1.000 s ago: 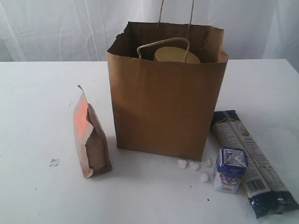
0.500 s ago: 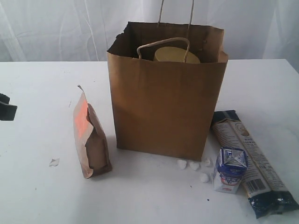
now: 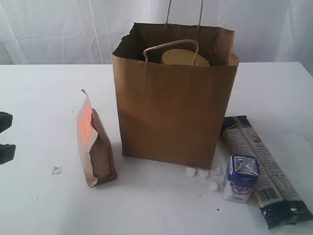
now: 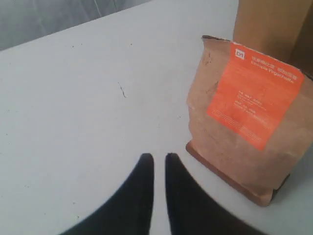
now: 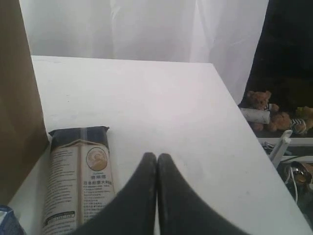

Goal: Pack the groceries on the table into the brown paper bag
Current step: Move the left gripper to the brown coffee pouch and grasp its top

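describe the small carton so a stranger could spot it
Find the tall brown paper bag. Off its near corner, beside the long dark-blue-and-cream packet lying flat, stands the small blue-white carton. It alone there is upright and boxy.

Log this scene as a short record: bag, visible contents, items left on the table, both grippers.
bag: brown paper bag, upright on the table, mouth open
visible inside: olive-gold lid; anything deeper is hidden
exterior-view left of bag: brown-red pouch, standing, apart from the bag
exterior-view right of bag: small blue-white carton upright; long dark-blue-and-cream packet lying flat
loose bits: white crumbs by the bag's base
left gripper: slightly parted, empty, near the pouch
right gripper: shut, empty
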`<state>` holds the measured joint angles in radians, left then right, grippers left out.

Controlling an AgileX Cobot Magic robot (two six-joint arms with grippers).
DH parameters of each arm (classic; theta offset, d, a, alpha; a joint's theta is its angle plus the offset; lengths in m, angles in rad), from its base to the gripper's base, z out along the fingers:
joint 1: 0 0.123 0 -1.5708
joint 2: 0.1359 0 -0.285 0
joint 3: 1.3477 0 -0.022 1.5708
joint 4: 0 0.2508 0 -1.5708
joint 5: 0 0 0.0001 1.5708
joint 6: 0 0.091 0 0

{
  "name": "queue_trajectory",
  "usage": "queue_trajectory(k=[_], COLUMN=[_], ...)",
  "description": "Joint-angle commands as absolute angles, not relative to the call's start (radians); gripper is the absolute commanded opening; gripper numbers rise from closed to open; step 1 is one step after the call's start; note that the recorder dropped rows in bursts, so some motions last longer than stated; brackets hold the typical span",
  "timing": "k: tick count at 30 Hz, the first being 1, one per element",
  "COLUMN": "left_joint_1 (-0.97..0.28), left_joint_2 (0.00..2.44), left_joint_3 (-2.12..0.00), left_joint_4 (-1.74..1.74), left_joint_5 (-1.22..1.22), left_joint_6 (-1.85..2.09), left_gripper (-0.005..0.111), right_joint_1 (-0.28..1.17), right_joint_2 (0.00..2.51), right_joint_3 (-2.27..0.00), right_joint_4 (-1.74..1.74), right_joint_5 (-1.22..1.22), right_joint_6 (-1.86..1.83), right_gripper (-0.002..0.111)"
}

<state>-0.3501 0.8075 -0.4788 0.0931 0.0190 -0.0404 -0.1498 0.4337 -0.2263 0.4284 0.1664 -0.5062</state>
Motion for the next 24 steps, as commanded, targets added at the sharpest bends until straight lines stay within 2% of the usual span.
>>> queue_trajectory(k=[1,3,4,5,10,14,15,16,18,21,24], left_joint_1=[-0.35,-0.35,-0.35,-0.35,-0.35,-0.35,-0.35,-0.362,-0.423,-0.536,-0.6], left_joint_2=[0.798,0.806,0.816,0.823,0.89,0.96,0.971,0.998,1.059,1.154,1.211], left_joint_3=[-0.475,-0.475,-0.475,-0.475,-0.475,-0.493,-0.513,-0.565,-0.617,-0.66,-0.687], left_joint_4=[0.079,0.02,0.015,0.015,0.015,0.092,0.201,0.527,0.803,0.774,0.681], left_joint_5=[-0.007,-0.065,-0.087,-0.102,-0.239,-0.66,-0.642,-0.521,-0.335,-0.195,-0.164], left_joint_6=[0.0,-0.154,-0.226,-0.283,-0.517,-0.572,-0.572,-0.618,-0.835,-0.908,-0.908], left_gripper=[0.058,0.092,0.101,0.106,0.105,0.105,0.105,0.105,0.105,0.105,0.105], right_joint_1=[-0.149,-0.149,-0.149,-0.149,-0.149,-0.149,-0.149,-0.149,-0.149,-0.149,-0.149], right_joint_2=[0.435,0.435,0.435,0.435,0.435,0.435,0.435,0.435,0.435,0.435,0.435], right_joint_3=[-0.22,-0.22,-0.22,-0.22,-0.22,-0.22,-0.22,-0.22,-0.22,-0.22,-0.22], right_joint_4=[0.433,0.433,0.433,0.433,0.433,0.433,0.435,0.437,0.437,0.444,0.444], right_joint_5=[0.174,0.187,0.187,0.187,0.199,0.21,0.211,0.211,0.211,0.213,0.216], right_joint_6=[-0.512,-0.512,-0.512,-0.512,-0.512,-0.512,-0.512,-0.512,-0.512,-0.512,-0.512], right_gripper=[0.0,0.0,0.0,0.0,0.0,0.0,0.0,0.0,0.0,0.0,0.0])
